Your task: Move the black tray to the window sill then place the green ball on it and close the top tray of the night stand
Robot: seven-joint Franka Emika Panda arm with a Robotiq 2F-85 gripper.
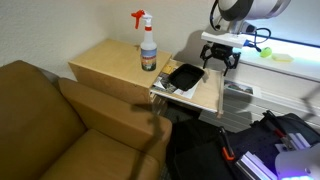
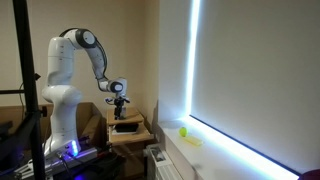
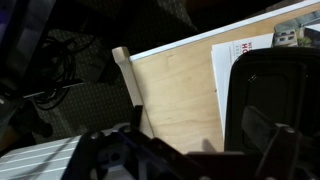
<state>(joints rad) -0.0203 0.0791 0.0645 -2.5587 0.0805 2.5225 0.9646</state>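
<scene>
The black tray (image 1: 183,77) lies on the pulled-out top drawer (image 1: 205,95) of the wooden night stand (image 1: 105,65). It also shows in an exterior view (image 2: 126,126) and at the right of the wrist view (image 3: 270,100). My gripper (image 1: 221,62) hangs open and empty just above the drawer's outer end, beside the tray; it also shows in an exterior view (image 2: 119,103). The green ball (image 2: 184,131) rests on the window sill (image 2: 215,150), and shows in an exterior view (image 1: 268,53) behind the gripper.
A spray bottle (image 1: 148,45) with a red trigger stands on the night stand top. A brown couch (image 1: 55,125) sits beside the stand. Black bags and cables (image 1: 250,145) lie on the floor under the sill. A white paper (image 3: 240,60) lies under the tray.
</scene>
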